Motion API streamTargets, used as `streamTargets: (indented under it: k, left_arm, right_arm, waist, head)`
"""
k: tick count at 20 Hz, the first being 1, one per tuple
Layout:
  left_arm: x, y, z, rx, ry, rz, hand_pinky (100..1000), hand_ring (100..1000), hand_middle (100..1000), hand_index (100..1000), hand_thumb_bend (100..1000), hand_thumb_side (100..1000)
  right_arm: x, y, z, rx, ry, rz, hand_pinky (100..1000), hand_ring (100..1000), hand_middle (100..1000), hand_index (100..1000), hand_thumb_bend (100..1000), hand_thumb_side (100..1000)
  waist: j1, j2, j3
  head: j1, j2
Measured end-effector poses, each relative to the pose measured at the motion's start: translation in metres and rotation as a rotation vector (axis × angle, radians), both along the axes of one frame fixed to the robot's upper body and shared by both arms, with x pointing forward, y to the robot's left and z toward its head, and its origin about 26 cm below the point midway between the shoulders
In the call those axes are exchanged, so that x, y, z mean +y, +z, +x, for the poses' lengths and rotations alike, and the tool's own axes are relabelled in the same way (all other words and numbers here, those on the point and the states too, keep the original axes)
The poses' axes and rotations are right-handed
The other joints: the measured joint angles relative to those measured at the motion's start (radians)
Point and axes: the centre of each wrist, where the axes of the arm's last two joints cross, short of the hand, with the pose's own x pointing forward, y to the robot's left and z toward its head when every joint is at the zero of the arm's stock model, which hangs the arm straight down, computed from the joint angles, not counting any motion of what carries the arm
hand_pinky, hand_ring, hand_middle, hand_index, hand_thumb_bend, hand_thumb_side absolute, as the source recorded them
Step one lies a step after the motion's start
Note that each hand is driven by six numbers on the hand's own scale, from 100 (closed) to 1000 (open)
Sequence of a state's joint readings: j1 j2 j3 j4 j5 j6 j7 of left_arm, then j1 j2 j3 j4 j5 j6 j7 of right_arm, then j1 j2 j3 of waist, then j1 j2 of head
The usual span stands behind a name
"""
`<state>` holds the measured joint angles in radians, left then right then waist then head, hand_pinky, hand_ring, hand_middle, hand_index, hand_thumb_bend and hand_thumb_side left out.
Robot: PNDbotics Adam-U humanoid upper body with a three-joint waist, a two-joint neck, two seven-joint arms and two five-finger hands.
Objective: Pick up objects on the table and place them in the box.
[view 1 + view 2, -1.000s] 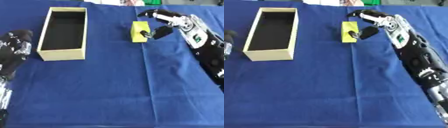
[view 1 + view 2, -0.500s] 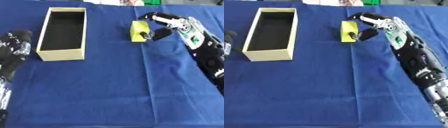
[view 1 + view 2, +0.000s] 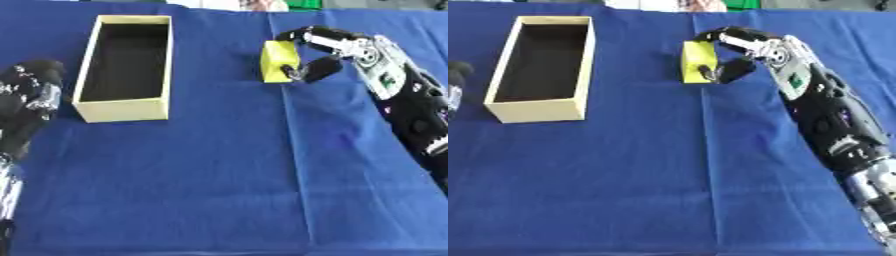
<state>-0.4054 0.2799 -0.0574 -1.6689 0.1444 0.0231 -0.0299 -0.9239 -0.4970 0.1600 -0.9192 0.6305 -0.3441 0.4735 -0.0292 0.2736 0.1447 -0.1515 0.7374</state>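
Note:
A yellow block (image 3: pixel 277 62) lies on the blue table at the upper middle. My right hand (image 3: pixel 337 47) reaches in from the right, its fingers curled over the block's top and its thumb against the block's near right corner. An open cream cardboard box (image 3: pixel 127 66) with a dark inside stands to the left of the block, a good gap between them. My left hand (image 3: pixel 26 107) hovers at the left edge beside the box, away from the block, fingers loosely extended.
The blue cloth (image 3: pixel 219 180) covers the whole table. My right forearm (image 3: pixel 833 130) runs down the right side. Bits of white and green show past the table's far edge.
My right hand has shifted slightly left and its fingers have closed tighter round the yellow block. The box and my left hand have stayed put.

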Motion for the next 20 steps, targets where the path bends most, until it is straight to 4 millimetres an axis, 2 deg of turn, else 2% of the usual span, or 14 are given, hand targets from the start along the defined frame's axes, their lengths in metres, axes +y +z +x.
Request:
streamTargets:
  k: [3,4,5,7,14,20]
  left_arm:
    - [0.0,0.0,0.0,0.0,0.0,0.0,549,835,692,702,100,246]
    - [0.0,0.0,0.0,0.0,0.0,0.0,549,835,692,702,100,246]
    - [0.0,0.0,0.0,0.0,0.0,0.0,548,835,691,702,100,246]
    - [0.0,0.0,0.0,0.0,0.0,0.0,549,834,691,702,100,246]
    - [0.0,0.0,0.0,-0.001,0.0,0.0,548,834,691,702,100,246]
    - [0.0,0.0,0.0,-0.001,-0.001,0.0,548,834,691,702,100,246]
  right_arm:
    - [0.0,0.0,0.0,-0.004,0.002,0.0,875,905,633,943,113,303]
    - [0.001,0.001,0.0,-0.008,0.004,0.001,875,905,633,943,113,303]
    - [0.001,0.001,0.0,-0.011,0.005,0.002,857,876,572,929,100,267]
    - [0.002,0.003,-0.001,-0.026,0.007,0.007,839,851,517,913,100,230]
    - [0.009,0.014,-0.003,-0.114,0.026,0.064,826,838,487,903,100,141]
    - [0.026,0.048,-0.005,-0.21,0.09,0.102,826,836,486,903,100,109]
  waist:
    - [0.0,0.0,0.0]
    - [0.0,0.0,0.0]
    - [0.001,0.0,0.0]
    - [0.002,0.0,0.0]
    - [0.002,0.0,-0.003]
    - [0.002,-0.003,-0.002]
  head:
    - [0.0,0.0]
    - [0.0,0.0]
    - [0.0,0.0]
    - [0.0,0.0]
    - [-0.001,0.0]
    - [-0.004,0.001]
